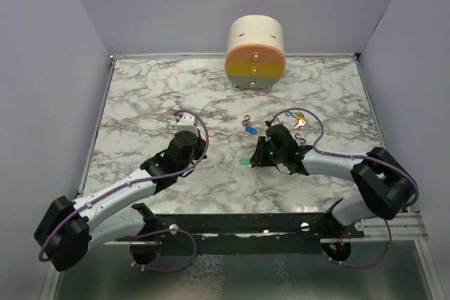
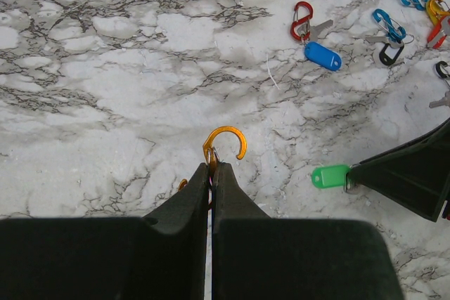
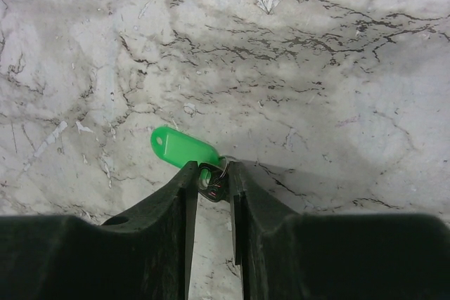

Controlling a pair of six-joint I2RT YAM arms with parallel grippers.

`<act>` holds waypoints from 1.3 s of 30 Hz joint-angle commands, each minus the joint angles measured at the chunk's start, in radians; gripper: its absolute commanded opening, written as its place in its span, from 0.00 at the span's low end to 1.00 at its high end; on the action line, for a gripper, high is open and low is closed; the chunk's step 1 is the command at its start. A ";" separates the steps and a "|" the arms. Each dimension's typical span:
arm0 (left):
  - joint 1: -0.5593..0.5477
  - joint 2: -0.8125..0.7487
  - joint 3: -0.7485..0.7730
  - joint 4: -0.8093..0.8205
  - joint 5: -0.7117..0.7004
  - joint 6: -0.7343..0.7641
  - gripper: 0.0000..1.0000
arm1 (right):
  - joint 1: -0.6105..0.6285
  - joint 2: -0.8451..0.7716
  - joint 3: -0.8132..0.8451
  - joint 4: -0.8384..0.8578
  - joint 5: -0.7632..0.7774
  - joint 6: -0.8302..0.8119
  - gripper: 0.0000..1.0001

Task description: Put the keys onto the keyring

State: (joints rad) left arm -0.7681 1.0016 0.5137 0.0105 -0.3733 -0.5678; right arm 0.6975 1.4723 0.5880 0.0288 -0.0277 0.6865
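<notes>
**Barely started: no key on the keyring yet**

My left gripper (image 2: 211, 166) is clamped on the orange keyring (image 2: 225, 147). The right gripper (image 3: 211, 173) is closing on the green key (image 3: 184, 148) near it, not touching (metal end, I think). The blue key (image 2: 323, 55) and the rest lie loose farther back.

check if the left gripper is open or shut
Shut: the left gripper is closed on the orange clip, with no gap between its jaws.

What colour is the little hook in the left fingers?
Orange; the hook shows best in the left wrist view.
</notes>
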 commanded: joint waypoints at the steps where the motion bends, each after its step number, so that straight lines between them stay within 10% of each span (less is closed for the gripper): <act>1: -0.005 -0.018 -0.009 0.006 0.002 -0.002 0.00 | 0.005 0.014 0.016 0.010 0.007 0.013 0.24; 25: -0.007 -0.015 -0.017 0.014 0.005 -0.008 0.00 | 0.005 -0.030 0.012 0.003 0.041 0.005 0.03; 39: -0.006 0.000 0.028 0.028 0.049 0.002 0.00 | 0.005 -0.179 -0.111 0.330 0.081 -0.112 0.01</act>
State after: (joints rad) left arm -0.7681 1.0016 0.5083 0.0135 -0.3630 -0.5697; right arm 0.6987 1.3300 0.5137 0.2028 0.0067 0.6300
